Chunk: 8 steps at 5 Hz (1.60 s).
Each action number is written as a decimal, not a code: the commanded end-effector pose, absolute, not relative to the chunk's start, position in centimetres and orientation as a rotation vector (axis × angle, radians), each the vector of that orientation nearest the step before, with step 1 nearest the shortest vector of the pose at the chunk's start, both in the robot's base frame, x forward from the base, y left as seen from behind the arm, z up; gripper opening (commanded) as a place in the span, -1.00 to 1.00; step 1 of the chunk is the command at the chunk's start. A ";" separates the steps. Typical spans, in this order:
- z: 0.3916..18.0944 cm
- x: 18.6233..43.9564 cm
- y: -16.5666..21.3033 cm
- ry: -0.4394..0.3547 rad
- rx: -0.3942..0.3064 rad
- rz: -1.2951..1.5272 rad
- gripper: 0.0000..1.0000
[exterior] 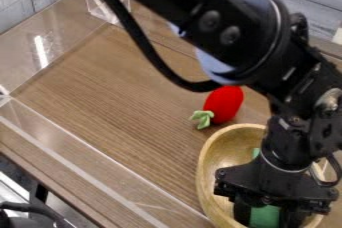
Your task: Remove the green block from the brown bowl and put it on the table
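The green block (pixel 263 213) lies inside the brown bowl (pixel 214 158) at the lower right, and only a small patch of it shows between black fingers. My gripper (pixel 269 216) points straight down into the bowl, its two fingers pressed against the block's sides, shut on it. The block still sits low in the bowl. The black arm (pixel 227 32) reaches in from the top and hides much of the bowl's right half. The wood-grain table (pixel 120 87) spreads out to the left.
A red strawberry toy (pixel 223 101) with green leaves lies on the table just beyond the bowl's far rim. Low clear acrylic walls (pixel 47 42) border the table at the left and back. The front edge runs along the lower left.
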<state>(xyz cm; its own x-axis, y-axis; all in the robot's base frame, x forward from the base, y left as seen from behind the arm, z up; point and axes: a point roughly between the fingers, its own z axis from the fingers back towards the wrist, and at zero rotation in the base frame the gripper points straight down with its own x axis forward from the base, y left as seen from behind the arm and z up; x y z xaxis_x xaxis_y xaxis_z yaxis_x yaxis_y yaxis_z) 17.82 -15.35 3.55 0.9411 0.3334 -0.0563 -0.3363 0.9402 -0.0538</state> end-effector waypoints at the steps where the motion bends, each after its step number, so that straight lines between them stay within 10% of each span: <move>1: 5.1 17.7 -16.3 0.028 -0.073 0.250 -1.00; 6: 8.4 20.0 -13.0 0.007 -0.064 0.167 -1.00; 8: 9.0 21.0 -6.3 -0.010 -0.043 0.218 -1.00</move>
